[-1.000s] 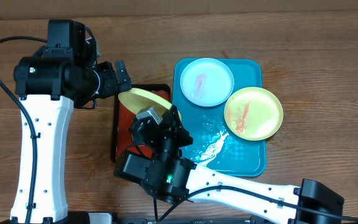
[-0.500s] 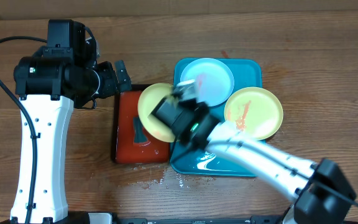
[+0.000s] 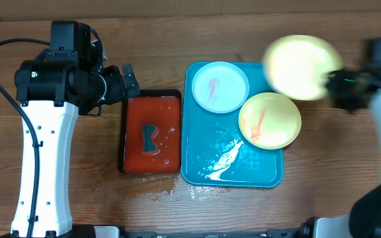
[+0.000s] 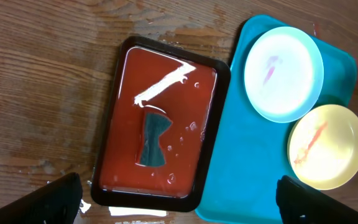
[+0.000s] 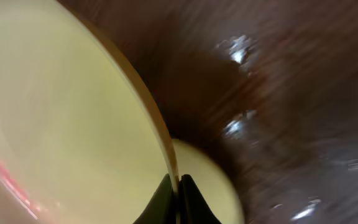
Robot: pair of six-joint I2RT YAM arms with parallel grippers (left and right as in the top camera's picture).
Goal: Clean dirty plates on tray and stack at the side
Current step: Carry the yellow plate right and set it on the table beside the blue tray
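Observation:
The teal-blue tray (image 3: 207, 149) holds a pale mint plate (image 3: 220, 86) with a pink smear at its back left and a yellow-green plate (image 3: 270, 120) with an orange smear at its right. Both show in the left wrist view, the mint plate (image 4: 283, 73) and the yellow-green plate (image 4: 326, 146) on the tray (image 4: 241, 168). My right gripper (image 5: 178, 186) is shut on the rim of a second yellow-green plate (image 3: 301, 67), held in the air, blurred, above the tray's back right corner; it fills the left half of the right wrist view (image 5: 61, 124). My left gripper (image 3: 129, 78) is open and empty, high above the red tray.
A smaller black-rimmed red tray (image 3: 132, 142) stands left of the teal tray, holding water and a dark sponge (image 3: 149, 138). Water is spilled on the teal tray's front and on the wooden table before it (image 3: 170, 194).
My right arm has swung fast from over the red tray to the far right, carrying the yellow-green plate with it. The sponge in the red tray is uncovered. The left arm has not moved.

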